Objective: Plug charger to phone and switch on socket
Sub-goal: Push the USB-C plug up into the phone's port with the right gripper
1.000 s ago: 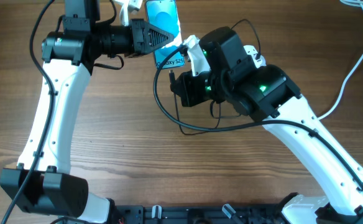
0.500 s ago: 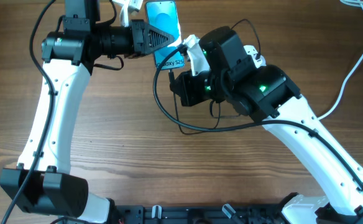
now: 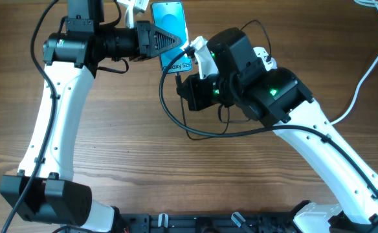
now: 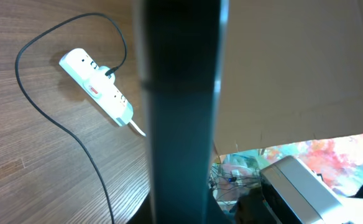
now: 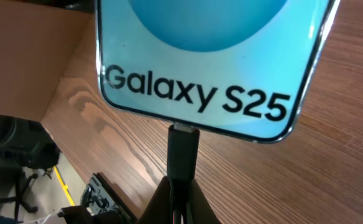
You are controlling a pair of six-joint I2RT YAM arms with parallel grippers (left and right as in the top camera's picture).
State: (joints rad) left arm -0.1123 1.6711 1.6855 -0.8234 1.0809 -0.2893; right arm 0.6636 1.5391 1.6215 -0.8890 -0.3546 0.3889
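My left gripper [image 3: 174, 40] is shut on the phone [image 3: 171, 26] and holds it above the table at the far side, its cyan screen up and the white "Galaxy S25" strip toward my right arm. In the left wrist view the phone [image 4: 181, 112] shows edge-on as a dark upright band. My right gripper [image 5: 181, 202] is shut on the charger's connector [image 5: 183, 149], whose tip meets the port in the phone's [image 5: 200, 56] bottom edge. The black cable [image 3: 176, 123] loops below. The socket [image 4: 97, 88] lies on the table with the black plug [image 4: 110, 72] in it.
A thick white cord [image 3: 370, 61] runs down the table's far right. The charger cable [image 4: 57, 124] curves across the wood beside the power strip. Cardboard [image 4: 293, 62] stands behind the table.
The phone's lower edge has shifted very slightly toward the connector. Both arms otherwise hold still.
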